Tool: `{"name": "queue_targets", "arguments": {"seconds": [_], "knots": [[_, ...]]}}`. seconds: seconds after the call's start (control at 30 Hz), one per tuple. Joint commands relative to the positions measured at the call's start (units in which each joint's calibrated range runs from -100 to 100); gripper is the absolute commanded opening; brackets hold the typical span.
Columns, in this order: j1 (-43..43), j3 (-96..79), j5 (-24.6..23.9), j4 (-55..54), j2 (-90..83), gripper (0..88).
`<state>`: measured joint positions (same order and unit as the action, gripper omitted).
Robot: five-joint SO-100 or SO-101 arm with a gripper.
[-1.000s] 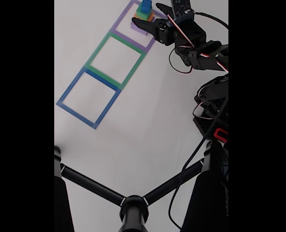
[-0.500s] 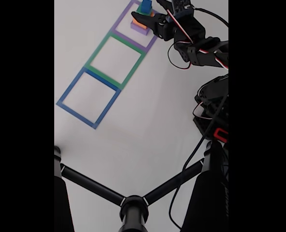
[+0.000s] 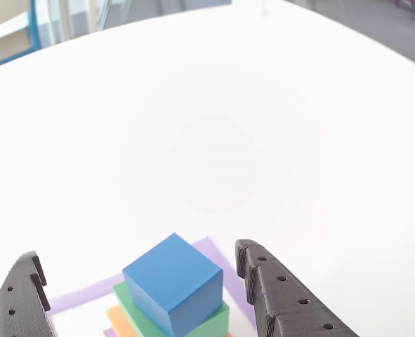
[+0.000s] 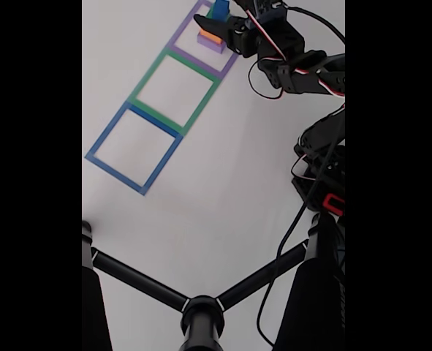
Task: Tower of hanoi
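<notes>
The tower of hanoi [image 4: 213,33] stands stacked inside the purple taped square [image 4: 188,60] at the top of the fixed view. In the other view its blue block [image 3: 172,284] tops the green block [image 3: 211,321], and an orange corner [image 3: 118,319] peeks out below. Purple [image 4: 211,44] is the lowest layer in the fixed view. My gripper [image 3: 137,254] is open. One black finger [image 3: 277,295] is right of the blue block and the other finger [image 3: 23,298] is left of it, both apart from it. My gripper [image 4: 220,16] reaches over the stack from the right.
A green taped square [image 4: 142,81] and a blue taped square [image 4: 103,140] lie in a row diagonally below the purple one on the white table. The arm's base and cables [image 4: 319,172] fill the right side. A black tripod [image 4: 201,311] crosses the bottom.
The arm has stretched further up and left, keeping the open gripper over the stack, with its fingers around the blue block.
</notes>
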<state>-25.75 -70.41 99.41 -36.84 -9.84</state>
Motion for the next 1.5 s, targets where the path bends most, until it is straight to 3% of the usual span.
{"name": "queue_targets", "arguments": {"seconds": [0.0,0.7,1.47], "knots": [[1.3,0.6,0.6,-1.4,-0.5,30.9],[0.8,-1.0,0.6,-1.7,-0.3,28.4],[1.3,-2.6,0.6,-2.7,-0.5,16.3]]}}
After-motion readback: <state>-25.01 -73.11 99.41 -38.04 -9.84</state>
